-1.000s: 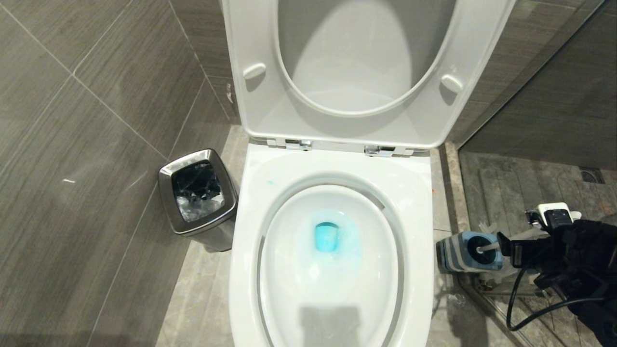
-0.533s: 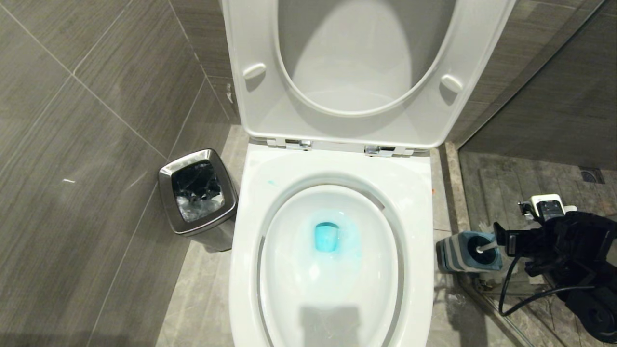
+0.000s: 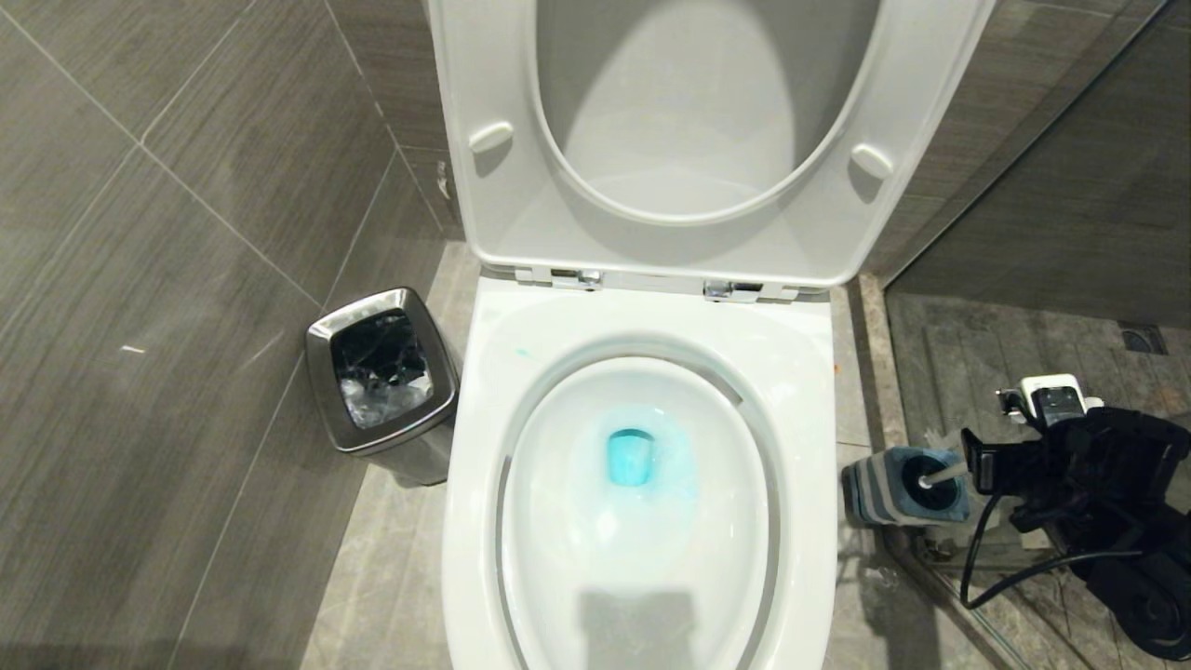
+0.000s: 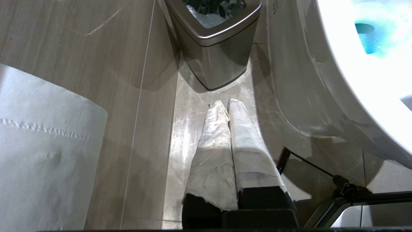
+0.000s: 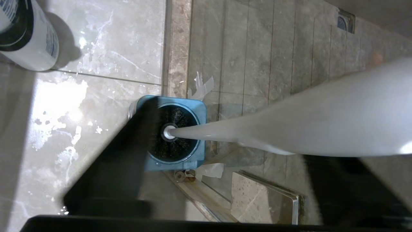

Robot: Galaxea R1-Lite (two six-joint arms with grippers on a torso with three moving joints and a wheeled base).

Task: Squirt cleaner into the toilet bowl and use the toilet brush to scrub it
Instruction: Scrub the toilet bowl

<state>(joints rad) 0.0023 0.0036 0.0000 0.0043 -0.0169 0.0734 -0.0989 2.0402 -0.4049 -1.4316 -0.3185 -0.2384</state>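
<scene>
The toilet bowl [image 3: 642, 568] stands with seat and lid raised, and turquoise cleaner [image 3: 635, 461] pools in its water. The bowl's rim [image 4: 347, 74] and the cleaner [image 4: 370, 38] also show in the left wrist view. The toilet brush [image 3: 942, 476] stands in its blue-grey holder [image 3: 898, 489] on the floor right of the toilet. Its black head [image 5: 175, 132] sits in the holder [image 5: 199, 106]. My right gripper [image 3: 979, 465] is at the white handle [image 5: 289, 119]. That gripper [image 5: 227, 138] is open, with the handle between its black fingers. My left gripper [image 4: 224, 103] hangs shut and empty above the floor left of the toilet.
A small steel bin [image 3: 381, 372] with a black liner stands left of the toilet, just ahead of the left gripper. A white bottle [image 5: 27, 35] stands on the floor near the holder. A glass shower partition [image 3: 1023, 233] borders the right side. A toilet paper roll [image 4: 45, 151] hangs by the left wall.
My right arm has edged a little up and to the left in the head view, staying at the brush handle. The left arm, the brush and the holder have not moved.
</scene>
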